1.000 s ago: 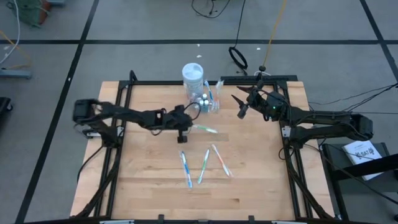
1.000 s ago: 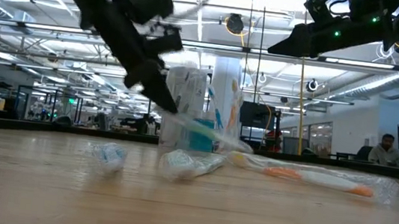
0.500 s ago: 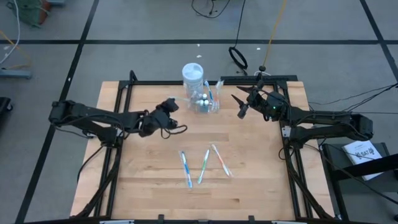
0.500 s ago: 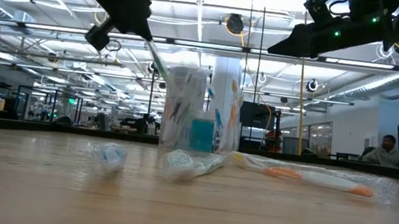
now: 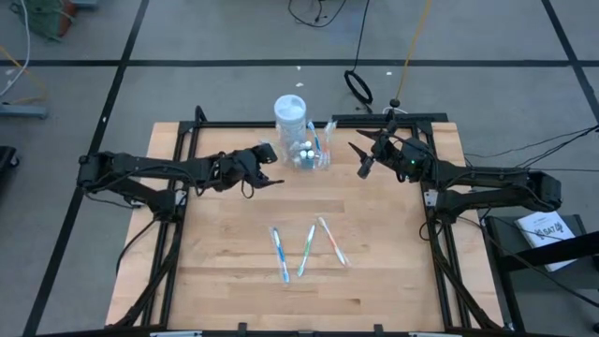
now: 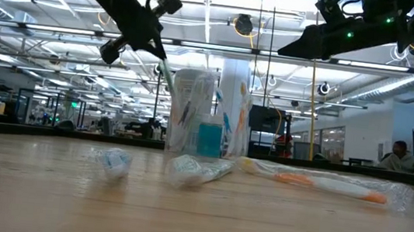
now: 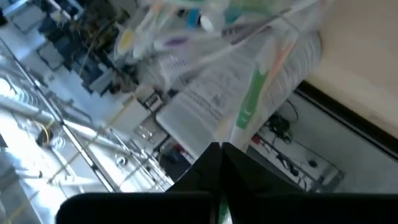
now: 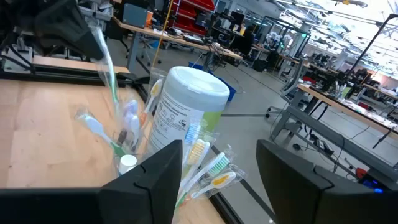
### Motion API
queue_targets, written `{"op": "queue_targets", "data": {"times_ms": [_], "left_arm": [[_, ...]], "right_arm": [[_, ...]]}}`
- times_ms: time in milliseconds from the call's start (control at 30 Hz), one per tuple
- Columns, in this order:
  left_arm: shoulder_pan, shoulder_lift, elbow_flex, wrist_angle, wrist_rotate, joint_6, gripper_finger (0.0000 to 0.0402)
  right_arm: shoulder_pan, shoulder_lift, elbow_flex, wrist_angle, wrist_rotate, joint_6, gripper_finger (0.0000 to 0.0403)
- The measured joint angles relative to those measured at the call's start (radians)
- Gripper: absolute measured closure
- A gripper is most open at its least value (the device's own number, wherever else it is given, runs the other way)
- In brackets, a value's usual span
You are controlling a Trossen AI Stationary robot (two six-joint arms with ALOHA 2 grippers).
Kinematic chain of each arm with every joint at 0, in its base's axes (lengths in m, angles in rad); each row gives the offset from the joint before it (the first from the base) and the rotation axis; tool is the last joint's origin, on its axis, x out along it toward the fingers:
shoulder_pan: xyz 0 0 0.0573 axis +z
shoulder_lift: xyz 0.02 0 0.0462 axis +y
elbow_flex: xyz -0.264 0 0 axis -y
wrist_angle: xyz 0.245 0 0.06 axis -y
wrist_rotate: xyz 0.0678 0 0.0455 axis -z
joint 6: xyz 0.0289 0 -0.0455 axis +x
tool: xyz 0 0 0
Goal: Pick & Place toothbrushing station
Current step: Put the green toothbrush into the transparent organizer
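The pale planked wooden table point(image 5: 234, 271) carries a tall white-lidded jar point(image 5: 289, 118). Just ahead of the left gripper point(image 5: 263, 179), whose fingers pinch a slim wrapped green toothbrush point(image 6: 166, 76), stands the clear cup point(image 5: 309, 154). The right gripper point(image 5: 358, 155), jaws apart, hovers beside it.

The table point(image 5: 225, 262) is pale, light-brown wood with a black frame, and both arms are black. On it lie three toothbrushes: one blue-and-white point(image 5: 281, 254), one green-and-white point(image 5: 307, 249), one orange-and-white point(image 5: 332, 241). The clear plastic cup point(image 5: 308, 154) shows pastel handles and white-capped tubes, beside a white jar point(image 5: 290, 114) with a white lid; the wrapped toothbrush point(image 7: 252, 106) has a green handle.
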Motion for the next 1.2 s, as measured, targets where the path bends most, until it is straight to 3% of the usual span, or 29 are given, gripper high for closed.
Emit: {"op": "queue_targets", "data": {"times_ms": [133,333,500,700,867,1100,1200], "left_arm": [[0.030,0.033,0.000,-0.003,0.010,0.041,0.0382],[0.064,0.096,0.000,0.060,0.116,0.028,0.0381],[0.070,0.149,0.000,0.183,0.152,-0.145,0.0380],[0.070,0.175,0.000,0.206,0.153,-0.376,0.0380],[0.070,0.175,0.000,0.206,0.149,-0.431,0.0380],[0.070,0.175,0.000,0.171,0.025,-0.471,0.0372],[0.070,0.175,0.000,0.174,0.048,-0.517,0.0365]], "right_arm": [[0.000,0.000,0.000,0.000,0.000,-0.012,0.0204],[0.000,0.000,0.000,0.000,0.000,-0.012,0.0204],[0.000,0.000,0.000,0.000,0.000,-0.012,0.0204],[0.000,0.000,0.000,0.000,0.000,-0.012,0.0204],[0.000,0.000,0.000,0.000,0.000,-0.012,0.0204],[0.000,0.000,0.000,0.000,0.000,-0.012,0.0204],[0.000,0.000,0.000,0.000,0.000,-0.012,0.0204]]}}
